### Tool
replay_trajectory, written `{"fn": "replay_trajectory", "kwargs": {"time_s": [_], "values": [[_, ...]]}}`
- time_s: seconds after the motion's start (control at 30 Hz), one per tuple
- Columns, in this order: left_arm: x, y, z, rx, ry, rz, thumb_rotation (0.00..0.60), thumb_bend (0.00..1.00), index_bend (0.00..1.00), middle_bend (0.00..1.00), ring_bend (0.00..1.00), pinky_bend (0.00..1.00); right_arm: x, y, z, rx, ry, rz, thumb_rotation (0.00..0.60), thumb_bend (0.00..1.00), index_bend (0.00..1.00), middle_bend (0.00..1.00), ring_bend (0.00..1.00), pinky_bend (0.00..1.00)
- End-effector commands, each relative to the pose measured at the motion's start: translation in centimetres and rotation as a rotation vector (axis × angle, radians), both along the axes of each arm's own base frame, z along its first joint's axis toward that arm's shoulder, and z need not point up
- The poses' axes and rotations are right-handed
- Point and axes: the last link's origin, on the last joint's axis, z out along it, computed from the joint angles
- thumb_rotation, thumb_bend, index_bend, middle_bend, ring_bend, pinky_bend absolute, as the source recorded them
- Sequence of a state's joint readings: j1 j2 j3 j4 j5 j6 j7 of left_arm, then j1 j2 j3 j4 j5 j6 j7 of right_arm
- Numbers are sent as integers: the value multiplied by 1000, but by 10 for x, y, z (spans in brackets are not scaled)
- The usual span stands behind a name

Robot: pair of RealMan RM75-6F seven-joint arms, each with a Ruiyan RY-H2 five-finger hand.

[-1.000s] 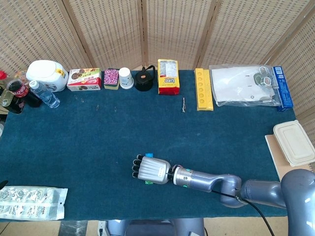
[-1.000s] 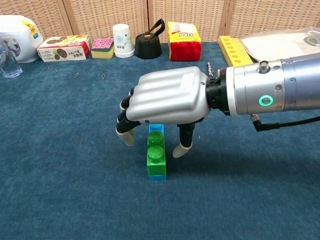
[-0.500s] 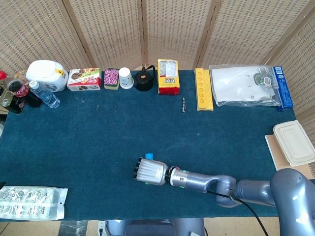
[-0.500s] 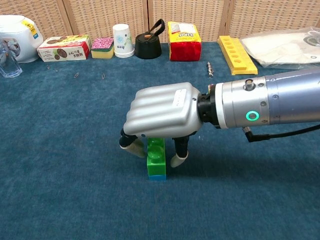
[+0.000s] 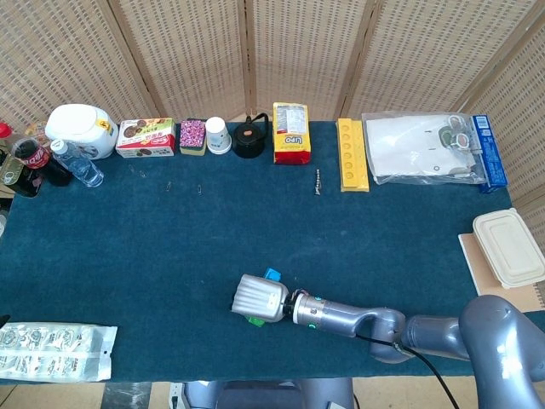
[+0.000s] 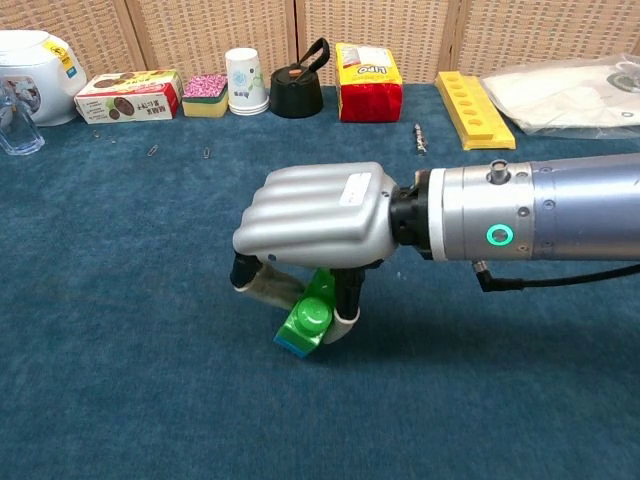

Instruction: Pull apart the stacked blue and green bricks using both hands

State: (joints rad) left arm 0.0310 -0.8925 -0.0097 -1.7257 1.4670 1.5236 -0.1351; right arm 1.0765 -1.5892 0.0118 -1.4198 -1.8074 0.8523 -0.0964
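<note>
The stacked bricks sit under my right hand (image 6: 315, 215) near the table's front middle. A green brick (image 6: 308, 318) with round studs is joined to a blue brick (image 6: 294, 346), and the pair now sits turned at an angle. My right hand grips the stack, fingers on one side and thumb on the other. In the head view the hand (image 5: 260, 298) covers most of the stack. Only a blue corner (image 5: 272, 274) and a green edge (image 5: 255, 320) show there. My left hand appears in neither view.
Along the back edge stand a white jar (image 5: 81, 129), a cookie box (image 5: 146, 138), a paper cup (image 5: 218, 135), a black kettle (image 5: 249, 138), a yellow bag (image 5: 290, 133) and a yellow tray (image 5: 352, 153). A plastic packet (image 5: 53, 351) lies front left.
My right hand came down over the upright stack and its fingers closed around it. The stack has turned on the table from straight to slanted.
</note>
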Motion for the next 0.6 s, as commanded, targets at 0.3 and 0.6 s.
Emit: {"fn": "replay_trajectory", "kwargs": {"time_s": [0.3,0.6], "values": [[22,14,-17,-110,-8,-92,600,160,171,124,32,112,-9,-13,60,66,-260,-346,600,75,713,677,686,699],[64,45,-48,-288,-35,-224,600,160,171,124,51,122,-30,-21,118,156,-503,-700,600,75,713,670,682,698]]}}
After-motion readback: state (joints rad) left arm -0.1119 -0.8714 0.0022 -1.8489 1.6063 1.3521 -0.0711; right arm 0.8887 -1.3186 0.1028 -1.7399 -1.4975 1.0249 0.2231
